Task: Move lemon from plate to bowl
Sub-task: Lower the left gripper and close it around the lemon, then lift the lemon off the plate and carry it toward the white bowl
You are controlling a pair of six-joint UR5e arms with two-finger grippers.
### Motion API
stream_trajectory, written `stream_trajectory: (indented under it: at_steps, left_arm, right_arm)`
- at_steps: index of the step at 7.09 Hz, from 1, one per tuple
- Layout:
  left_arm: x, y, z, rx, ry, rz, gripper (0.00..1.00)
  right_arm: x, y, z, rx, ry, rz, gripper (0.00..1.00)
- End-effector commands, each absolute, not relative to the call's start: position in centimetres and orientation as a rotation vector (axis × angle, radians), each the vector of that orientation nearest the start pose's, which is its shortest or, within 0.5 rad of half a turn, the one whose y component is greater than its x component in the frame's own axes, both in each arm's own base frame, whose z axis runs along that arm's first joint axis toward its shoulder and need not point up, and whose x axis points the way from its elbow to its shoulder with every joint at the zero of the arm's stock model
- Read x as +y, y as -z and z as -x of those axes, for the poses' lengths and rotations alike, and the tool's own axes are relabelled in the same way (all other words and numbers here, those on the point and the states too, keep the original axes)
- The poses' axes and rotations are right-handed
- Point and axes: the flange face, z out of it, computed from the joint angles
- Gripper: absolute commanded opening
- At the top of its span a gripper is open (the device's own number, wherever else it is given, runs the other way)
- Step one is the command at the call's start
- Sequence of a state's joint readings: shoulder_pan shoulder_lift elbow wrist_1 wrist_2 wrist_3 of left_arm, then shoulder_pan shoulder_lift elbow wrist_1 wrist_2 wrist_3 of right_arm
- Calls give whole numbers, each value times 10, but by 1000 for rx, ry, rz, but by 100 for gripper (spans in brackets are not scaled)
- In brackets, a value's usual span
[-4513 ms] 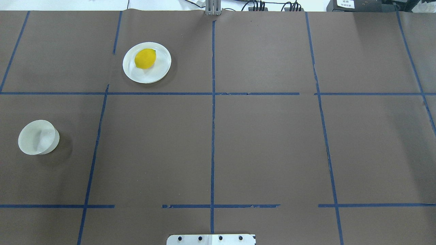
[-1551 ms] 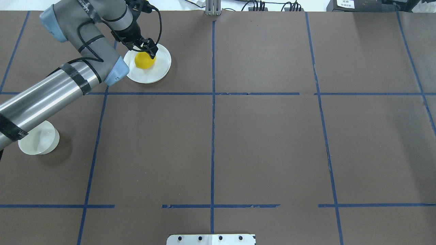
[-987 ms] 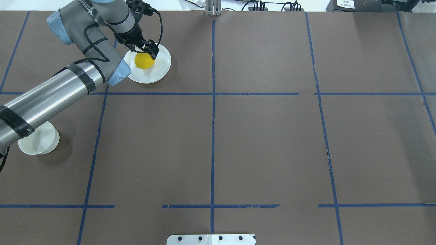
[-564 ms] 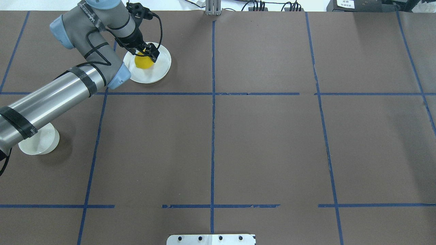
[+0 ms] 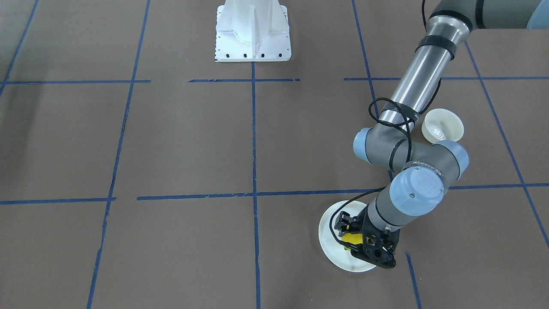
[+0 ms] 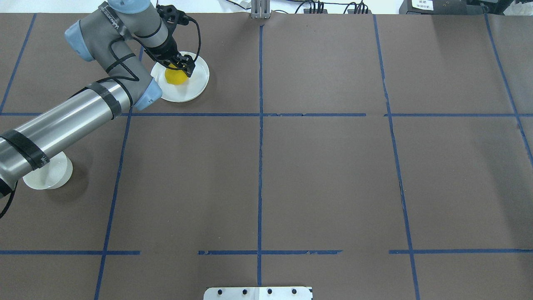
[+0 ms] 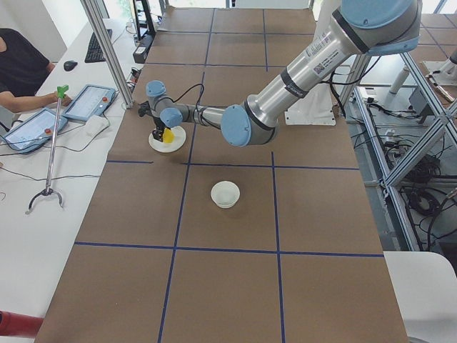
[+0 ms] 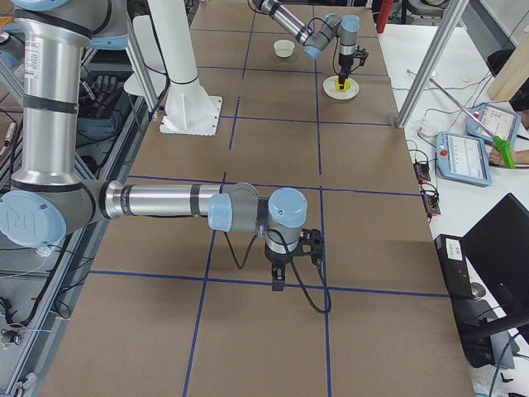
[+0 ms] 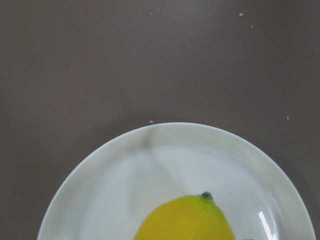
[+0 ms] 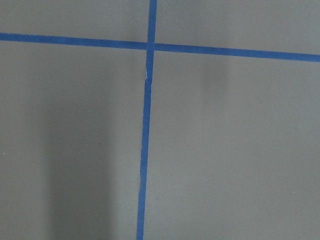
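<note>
The left gripper [image 5: 351, 241] straddles the small bright yellow oval lemon [image 6: 174, 78], which lies on the flat round white disposable plate [image 6: 199, 81]. Whether it is already pinching cannot be told. Squeezing across the fruit's middle and lifting straight up should stop it rolling on the way to the small deep off-white bowl [image 5: 457, 130].

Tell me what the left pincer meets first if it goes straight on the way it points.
Probably the small yellow oval lemon, lying on the flat round white plate right under the left pincer; the gap is hard to judge.
</note>
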State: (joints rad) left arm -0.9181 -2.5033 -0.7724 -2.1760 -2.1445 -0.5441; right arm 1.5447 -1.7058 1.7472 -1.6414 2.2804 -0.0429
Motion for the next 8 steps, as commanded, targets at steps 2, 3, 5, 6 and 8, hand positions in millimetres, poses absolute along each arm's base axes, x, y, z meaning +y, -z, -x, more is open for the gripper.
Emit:
stream_trajectory:
  at_steps: [2, 3, 5, 6, 8]
  left_arm:
    - [-744, -345, -391, 908, -240, -291, 0]
    - [-731, -346, -364, 922, -228, -280, 0]
    - [-693, -355, -316, 900, -199, -268, 0]
    - [-660, -373, -291, 894, -189, -271, 0]
    - [-580, -441, -233, 861, -147, -256, 0]
  right_arm:
    - [-434, -646, -57, -710, 56, 22, 100]
    - [-434, -646, -57, -710, 56, 22, 100]
    - [-434, -646, -57, -709, 56, 22, 100]
    - [-434, -646, -57, -710, 56, 22, 100]
    - [-434, -646, -57, -710, 56, 22, 100]
